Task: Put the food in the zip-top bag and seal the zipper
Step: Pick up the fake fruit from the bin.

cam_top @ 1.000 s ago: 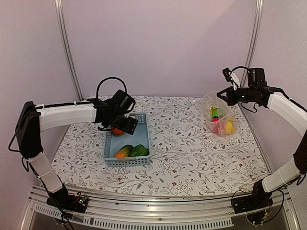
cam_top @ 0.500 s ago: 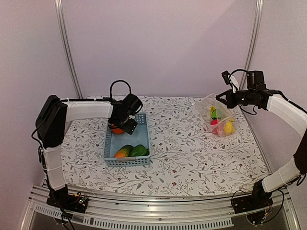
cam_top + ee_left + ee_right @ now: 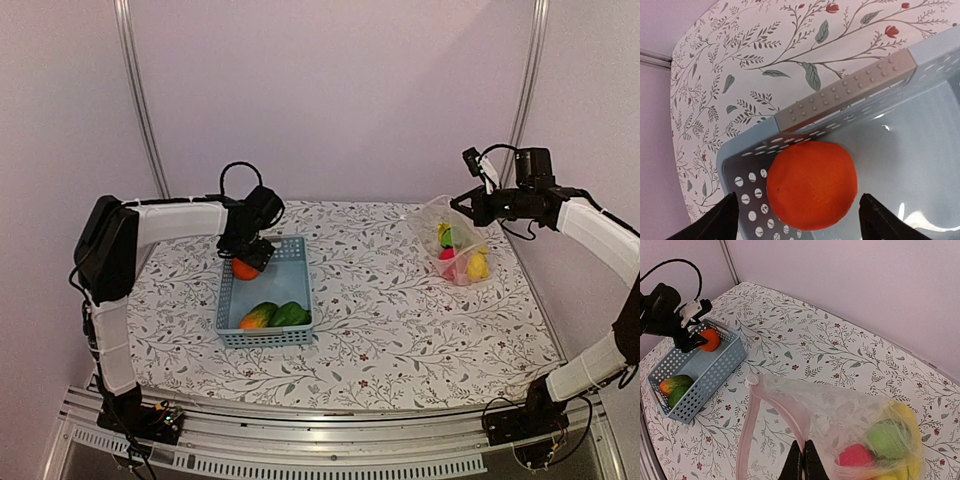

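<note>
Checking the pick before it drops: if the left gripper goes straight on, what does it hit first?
The orange, framed by the open left gripper, in a corner of the basket; how far off is unclear.

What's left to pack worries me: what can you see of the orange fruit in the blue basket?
The round orange toy fruit has dimpled, plastic-looking skin. It sits in the far left corner of the light blue perforated plastic basket, close to its walls, between the fingers of the open left gripper, apparently untouched.

The left end effector [image 3: 799, 222] hangs spread astride an orange [image 3: 811, 186] in a corner of the blue basket [image 3: 920, 145].
</note>
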{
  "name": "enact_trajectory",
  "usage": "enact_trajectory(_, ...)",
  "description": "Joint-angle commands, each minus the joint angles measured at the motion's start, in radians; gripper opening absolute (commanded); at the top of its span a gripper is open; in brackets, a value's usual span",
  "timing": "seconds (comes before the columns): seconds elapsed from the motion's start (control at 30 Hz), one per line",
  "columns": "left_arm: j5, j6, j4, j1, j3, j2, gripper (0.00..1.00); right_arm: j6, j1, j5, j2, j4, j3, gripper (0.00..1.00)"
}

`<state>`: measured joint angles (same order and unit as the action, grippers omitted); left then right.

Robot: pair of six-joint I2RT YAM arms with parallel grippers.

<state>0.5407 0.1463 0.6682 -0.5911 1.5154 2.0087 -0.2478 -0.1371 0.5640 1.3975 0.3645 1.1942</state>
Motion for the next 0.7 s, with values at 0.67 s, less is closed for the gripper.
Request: enact_trajectory(0.67, -0.041, -0.025, 0.010, 0.036, 0.054, 0.145, 0.73, -0.016, 0.001, 0.027, -0.038, -0.018, -0.029, 0.00)
